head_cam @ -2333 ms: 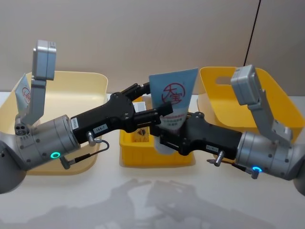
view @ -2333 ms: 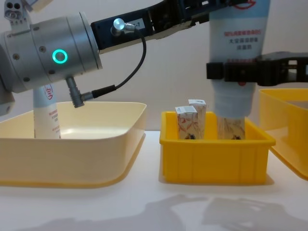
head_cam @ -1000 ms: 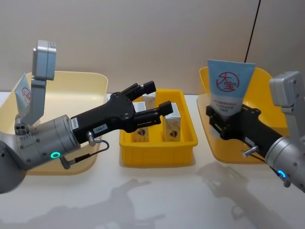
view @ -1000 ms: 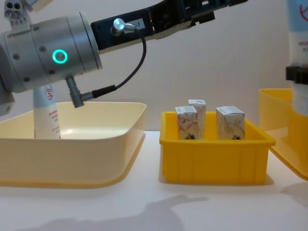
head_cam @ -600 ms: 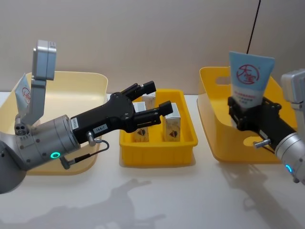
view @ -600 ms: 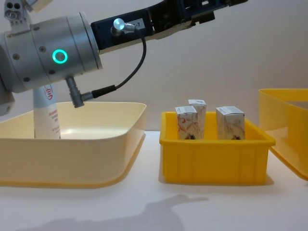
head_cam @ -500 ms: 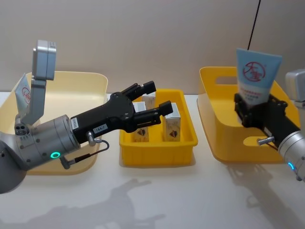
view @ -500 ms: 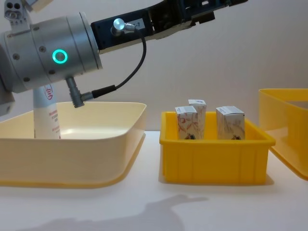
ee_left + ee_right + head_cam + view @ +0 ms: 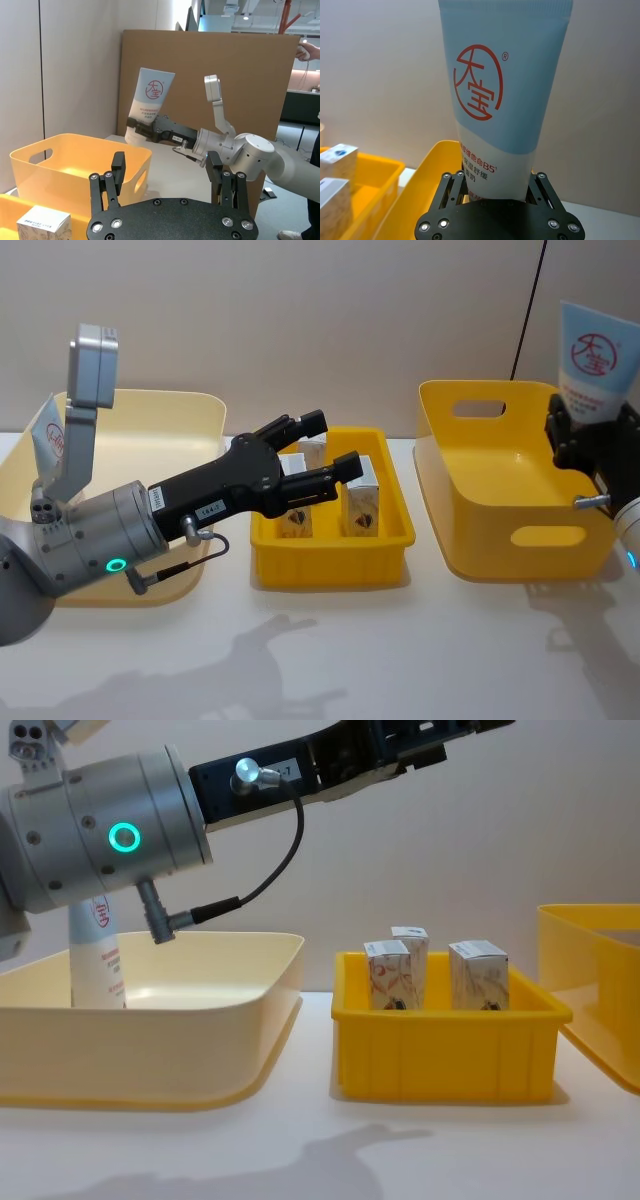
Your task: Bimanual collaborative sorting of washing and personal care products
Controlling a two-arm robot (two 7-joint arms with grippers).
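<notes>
My right gripper (image 9: 590,435) is shut on a pale-blue squeeze tube (image 9: 596,358) with a red logo. It holds the tube upright at the right end of the big yellow bin (image 9: 470,530). In the right wrist view the tube (image 9: 500,100) stands between the fingers (image 9: 451,186). My left gripper (image 9: 333,443) hangs open and empty over the small yellow bin (image 9: 330,565), which holds three white cartons (image 9: 362,502) with reddish swirls. A second tube (image 9: 50,438) stands in the cream bin (image 9: 190,405) at the left. The left wrist view shows the held tube (image 9: 150,102) beyond the open left gripper (image 9: 166,172).
The three bins stand in a row across the white table: the cream bin (image 9: 150,1050), the small yellow bin (image 9: 445,1055) with its cartons (image 9: 478,975), and the big yellow bin (image 9: 595,980). Bare table lies in front of them. A plain wall closes the back.
My right gripper has carried the tube to the right and upward, from over the big yellow bin's middle to its right end. The left arm has not moved.
</notes>
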